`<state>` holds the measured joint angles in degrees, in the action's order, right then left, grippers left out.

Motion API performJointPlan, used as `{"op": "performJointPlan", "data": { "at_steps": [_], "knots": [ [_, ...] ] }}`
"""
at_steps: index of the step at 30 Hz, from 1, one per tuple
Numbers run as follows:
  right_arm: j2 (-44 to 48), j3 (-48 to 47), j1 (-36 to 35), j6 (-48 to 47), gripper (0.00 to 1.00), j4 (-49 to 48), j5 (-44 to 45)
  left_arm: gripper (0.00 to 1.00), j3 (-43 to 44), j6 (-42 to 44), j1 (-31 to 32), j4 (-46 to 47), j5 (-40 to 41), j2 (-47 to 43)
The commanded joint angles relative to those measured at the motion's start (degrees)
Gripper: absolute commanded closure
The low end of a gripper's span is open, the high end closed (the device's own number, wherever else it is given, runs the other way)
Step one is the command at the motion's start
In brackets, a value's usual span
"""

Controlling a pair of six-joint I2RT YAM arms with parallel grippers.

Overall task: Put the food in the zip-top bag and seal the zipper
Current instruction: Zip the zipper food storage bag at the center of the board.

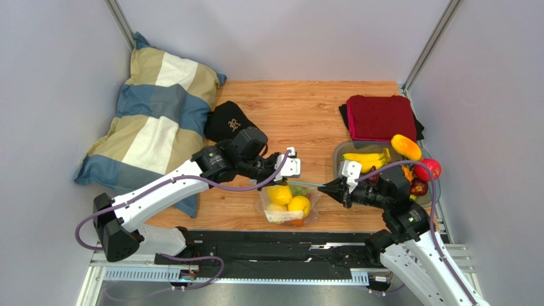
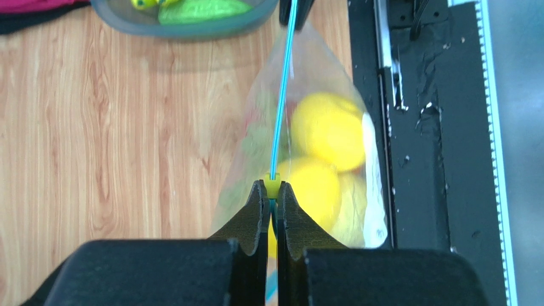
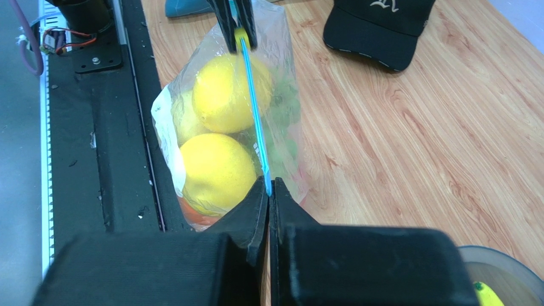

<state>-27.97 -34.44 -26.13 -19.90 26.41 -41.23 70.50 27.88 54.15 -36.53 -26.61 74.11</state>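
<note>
Left gripper (image 2: 272, 191) is clamped on the zipper (image 2: 283, 95) at its yellow slider; right gripper (image 3: 269, 188) pinches one end. Probable purpose: strip held taut, zip-top bag (image 2: 313, 64) mouth-up at the bench (image 1: 306, 108) near edge. Count: two grippers, one bag, three yellow fruits (image 3: 217, 172) inside, one orange piece beneath.

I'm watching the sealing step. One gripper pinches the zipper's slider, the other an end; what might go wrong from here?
1. The zipper is stretched taut between the left gripper and right gripper; either thin pinch might slip.
2. Yellow fruit bulges just under the strip and may keep it from closing.
3. Bananas lie in the tray, unbagged.
</note>
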Motion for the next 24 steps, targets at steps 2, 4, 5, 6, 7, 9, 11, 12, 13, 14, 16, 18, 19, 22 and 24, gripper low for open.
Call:
{"op": "performJointPlan", "data": {
  "at_steps": [2,4,5,6,7,9,11,12,13,14,16,18,19,22,24],
  "knots": [
    [1.95,0.25,0.38,0.39,1.00,1.89,5.46,1.00,-3.17,4.37,-3.44,-10.05,5.95,-5.98],
    [1.95,0.25,0.38,-0.05,1.00,2.33,6.16,1.00,-4.66,5.60,-3.96,-10.49,6.92,-7.65],
    [1.95,0.25,0.47,-0.40,1.00,2.41,6.43,1.00,-5.02,6.48,-4.23,-10.66,7.97,-8.01],
    [2.04,0.25,0.55,-0.49,1.00,2.50,6.52,1.00,-5.37,6.66,-4.49,-11.10,8.15,-8.36],
    [2.04,0.16,0.55,-0.58,1.00,2.59,6.60,1.00,-5.89,6.92,-5.36,-11.54,8.24,-8.97],
    [2.04,-0.10,0.73,-0.75,1.00,2.76,6.87,1.00,-6.25,7.54,-6.07,-12.59,8.42,-9.42],
    [2.13,-0.19,0.99,-0.93,1.00,2.94,7.13,1.00,-6.86,7.98,-7.48,-13.21,8.86,-10.21],
    [2.13,-0.28,1.08,-1.19,1.00,3.29,7.04,1.00,-7.13,8.76,-8.09,-13.82,8.86,-10.64],
    [2.13,-0.37,1.26,-1.28,1.00,3.47,7.22,1.00,-7.39,8.95,-8.62,-14.00,8.94,-11.26],
    [2.39,-0.46,1.34,-1.37,1.00,3.56,7.31,1.00,-7.57,9.30,-9.84,-14.35,9.03,-11.70],
    [2.56,-0.54,1.61,-1.72,1.00,4.17,7.39,1.00,-7.83,10.44,-10.73,-15.41,9.12,-12.75],
    [2.65,-0.54,1.70,-1.98,1.00,4.35,7.40,1.00,-8.01,11.75,-12.05,-16.89,9.30,-13.63],
    [2.65,-0.63,1.78,-2.25,1.00,4.35,7.40,1.00,-8.36,12.20,-12.49,-17.34,9.21,-14.42],
    [2.48,-0.72,1.96,-2.42,1.00,4.35,7.57,1.00,-9.41,13.34,-13.63,-18.57,10.00,-16.18],
    [2.48,-0.72,2.05,-2.51,1.00,4.44,7.48,1.00,-9.94,13.69,-14.77,-19.01,10.79,-17.06]
  ]
}}
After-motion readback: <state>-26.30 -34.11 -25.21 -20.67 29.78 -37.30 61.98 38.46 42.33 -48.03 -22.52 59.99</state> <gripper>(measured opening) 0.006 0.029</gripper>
